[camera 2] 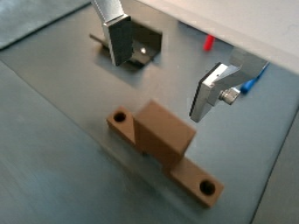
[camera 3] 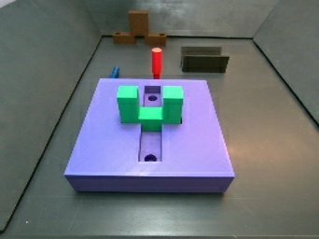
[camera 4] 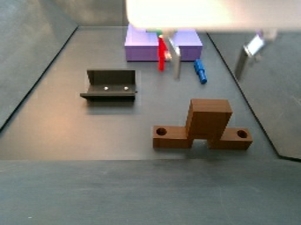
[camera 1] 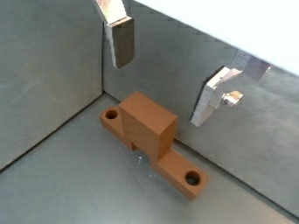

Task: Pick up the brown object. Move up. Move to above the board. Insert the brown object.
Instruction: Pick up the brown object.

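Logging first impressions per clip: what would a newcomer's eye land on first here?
The brown object lies alone on the grey floor, and the gripper hangs open above it, one finger on each side, touching nothing. In a side view, the purple board with its green block dominates, a red cylinder standing just beyond it.

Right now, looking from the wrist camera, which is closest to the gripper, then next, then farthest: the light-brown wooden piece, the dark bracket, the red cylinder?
The open gripper hovers, holding nothing.
1. Light-brown wooden piece: right below the gripper.
2. Dark L-shaped fixture: further off, to one side.
3. Red cylinder: farthest, beyond the fixture.
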